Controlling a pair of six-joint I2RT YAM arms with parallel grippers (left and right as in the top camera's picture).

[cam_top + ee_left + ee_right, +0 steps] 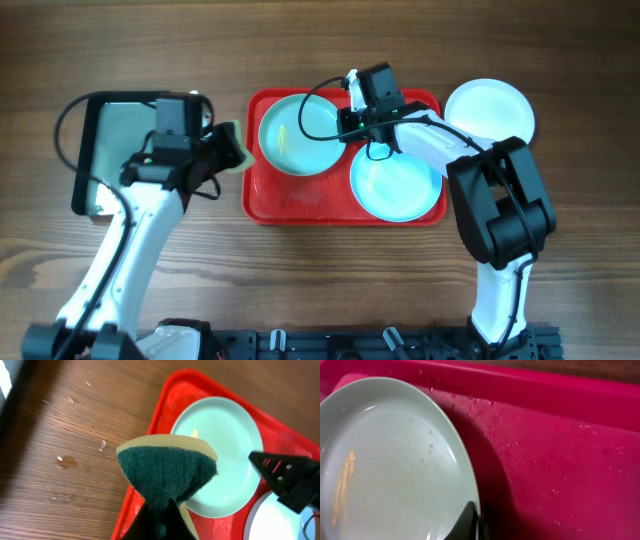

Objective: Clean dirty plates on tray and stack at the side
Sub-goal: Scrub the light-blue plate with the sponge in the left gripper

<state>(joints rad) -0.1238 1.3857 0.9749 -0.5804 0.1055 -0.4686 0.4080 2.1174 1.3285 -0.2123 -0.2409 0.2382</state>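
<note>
The red tray (pixel 262 198) holds two pale turquoise plates. The left plate (pixel 298 133) carries a yellow smear and is tilted up at its right rim. My right gripper (pixel 343 120) is shut on that rim; in the right wrist view its fingers (pixel 479 521) pinch the plate (pixel 385 465) above the wet tray (pixel 560 460). The second turquoise plate (pixel 395 185) lies flat at the tray's right. The white plate (pixel 489 110) sits on the table, right of the tray. My left gripper (pixel 161 519) is shut on a green-and-yellow sponge (pixel 167 472) at the tray's left edge (pixel 160 407), near the smeared plate (pixel 220 445).
A dark metal pan (pixel 92 150) lies at the far left, under my left arm. Wood table surrounds the tray. The right arm's base stands in front of the white plate.
</note>
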